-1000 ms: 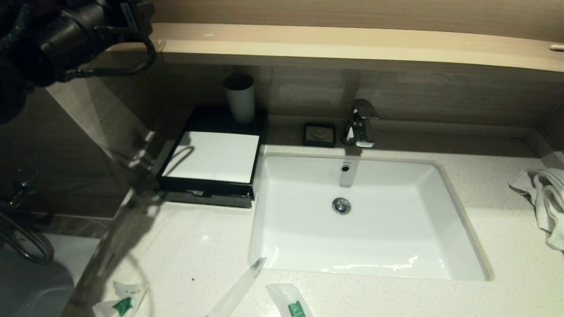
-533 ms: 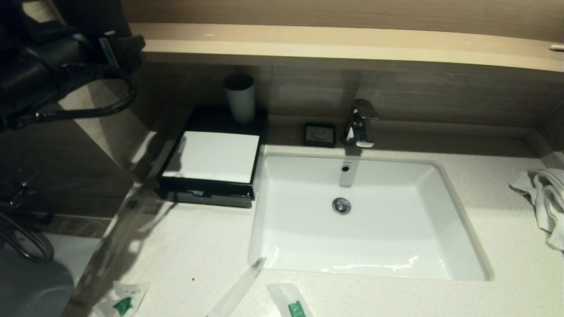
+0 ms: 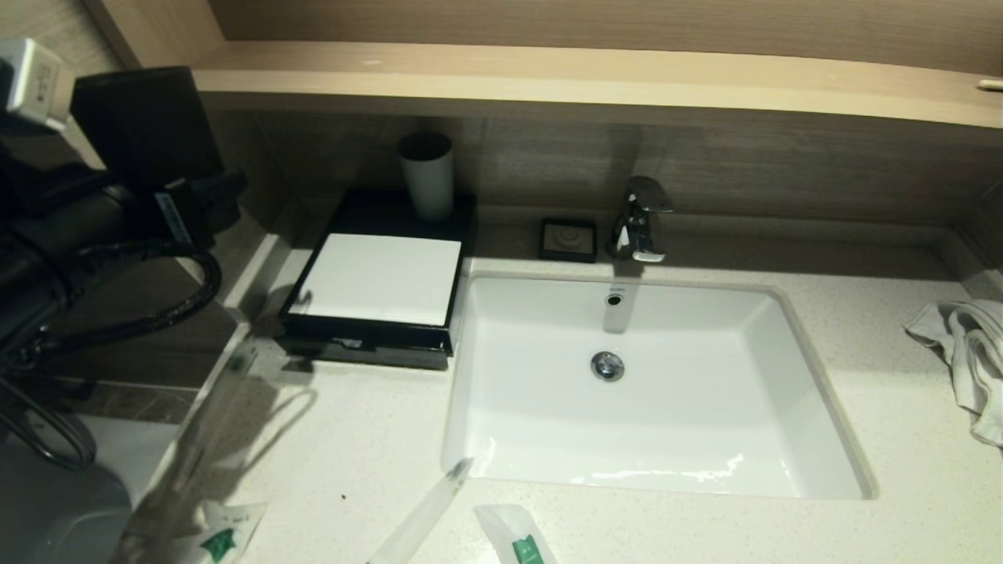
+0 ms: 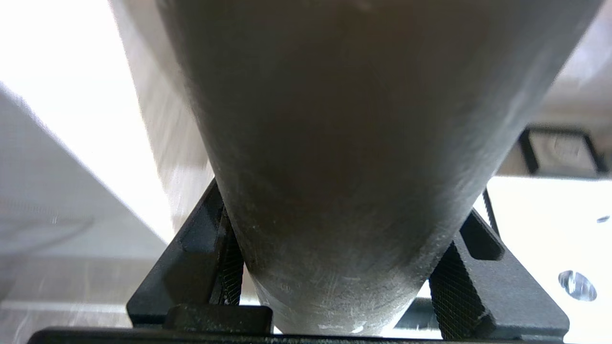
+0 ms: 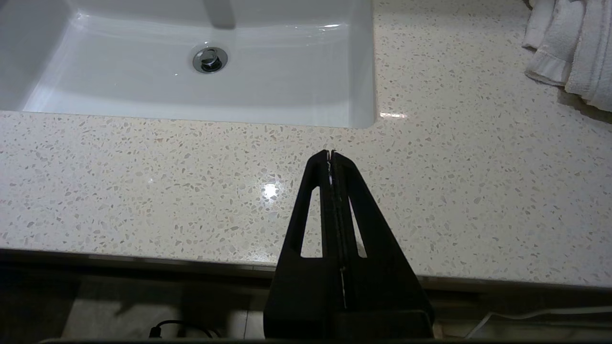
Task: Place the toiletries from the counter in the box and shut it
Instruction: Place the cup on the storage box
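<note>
Black cup (image 3: 145, 125) clamped between left gripper (image 4: 334, 282) fingers (image 4: 229, 260), held high at far left, off counter (image 3: 368, 439) edge; lower and further left than half second ago. Box (image 3: 376, 294) beside sink (image 3: 650, 384), white top showing. Toiletry sachets (image 3: 223, 536) near front counter edge. Right gripper (image 5: 331, 155) pinched shut, empty, parked over front counter edge near towel (image 5: 569, 43).

I see a speckled cream counter (image 5: 143, 181) around a white sink (image 3: 650, 392). At the back left corner sits a black box (image 3: 368, 337) with a white lid (image 3: 380, 278). At the front edge, 2 clear packets (image 3: 521, 540) show green marks. My grippers (image 5: 331, 155) are black; the towel (image 3: 968, 360) is off-white.
</note>
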`<state>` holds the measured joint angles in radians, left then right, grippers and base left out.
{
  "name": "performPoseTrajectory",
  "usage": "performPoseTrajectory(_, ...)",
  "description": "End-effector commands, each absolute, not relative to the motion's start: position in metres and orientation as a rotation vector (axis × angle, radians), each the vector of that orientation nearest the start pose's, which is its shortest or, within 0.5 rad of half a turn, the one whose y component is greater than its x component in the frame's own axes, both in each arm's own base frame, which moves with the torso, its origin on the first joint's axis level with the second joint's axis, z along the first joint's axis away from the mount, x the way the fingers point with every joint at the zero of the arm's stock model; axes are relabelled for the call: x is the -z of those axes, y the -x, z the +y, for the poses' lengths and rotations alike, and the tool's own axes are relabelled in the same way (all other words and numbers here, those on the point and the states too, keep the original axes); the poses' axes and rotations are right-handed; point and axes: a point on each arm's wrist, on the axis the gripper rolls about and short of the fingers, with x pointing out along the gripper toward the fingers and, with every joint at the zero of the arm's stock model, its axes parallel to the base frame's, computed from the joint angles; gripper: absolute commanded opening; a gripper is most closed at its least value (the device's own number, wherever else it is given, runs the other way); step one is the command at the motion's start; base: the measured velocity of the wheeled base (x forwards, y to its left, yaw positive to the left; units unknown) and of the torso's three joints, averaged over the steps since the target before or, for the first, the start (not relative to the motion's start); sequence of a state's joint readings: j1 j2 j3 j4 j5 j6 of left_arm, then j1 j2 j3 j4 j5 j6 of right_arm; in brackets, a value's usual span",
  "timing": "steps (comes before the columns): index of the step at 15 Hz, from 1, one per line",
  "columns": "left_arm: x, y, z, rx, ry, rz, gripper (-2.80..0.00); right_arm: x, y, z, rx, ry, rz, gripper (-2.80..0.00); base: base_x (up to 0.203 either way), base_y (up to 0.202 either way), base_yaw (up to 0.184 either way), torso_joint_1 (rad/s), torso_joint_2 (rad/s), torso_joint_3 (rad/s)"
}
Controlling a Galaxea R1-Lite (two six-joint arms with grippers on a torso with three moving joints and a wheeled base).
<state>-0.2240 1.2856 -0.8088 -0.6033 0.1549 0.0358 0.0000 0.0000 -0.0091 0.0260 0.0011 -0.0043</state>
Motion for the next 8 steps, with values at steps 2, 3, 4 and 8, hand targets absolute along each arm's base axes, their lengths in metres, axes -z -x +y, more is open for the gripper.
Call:
performPoseTrajectory(2, -0.271, -0.191, -0.04, 0.068, -0.022, -0.087, -2.8, -0.075, 0.024, 0.0, -0.001, 0.005, 0.017, -2.8, 0.0, 0.0, 0.0, 0.0, 0.0, 0.0)
performPoseTrajectory(3, -0.265, -0.19, -0.042, 0.077, -0.025, -0.066, -2.8, -0.075, 0.024, 0.0, 0.0, 0.005, 0.017, -2.8, 0.0, 0.0, 0.0, 0.0, 0.0, 0.0)
performPoseTrajectory(4, -0.257, -0.189, -0.044, 0.089, -0.029, -0.042, -2.8, -0.075, 0.024, 0.0, -0.001, 0.005, 0.017, -2.8, 0.0, 0.0, 0.0, 0.0, 0.0, 0.0)
performPoseTrajectory(8, -0.227, -0.193, -0.047, 0.102, -0.043, 0.027, -2.8, -0.075, 0.024, 0.0, -0.002, 0.005, 0.017, -2.8, 0.0, 0.0, 0.0, 0.0, 0.0, 0.0)
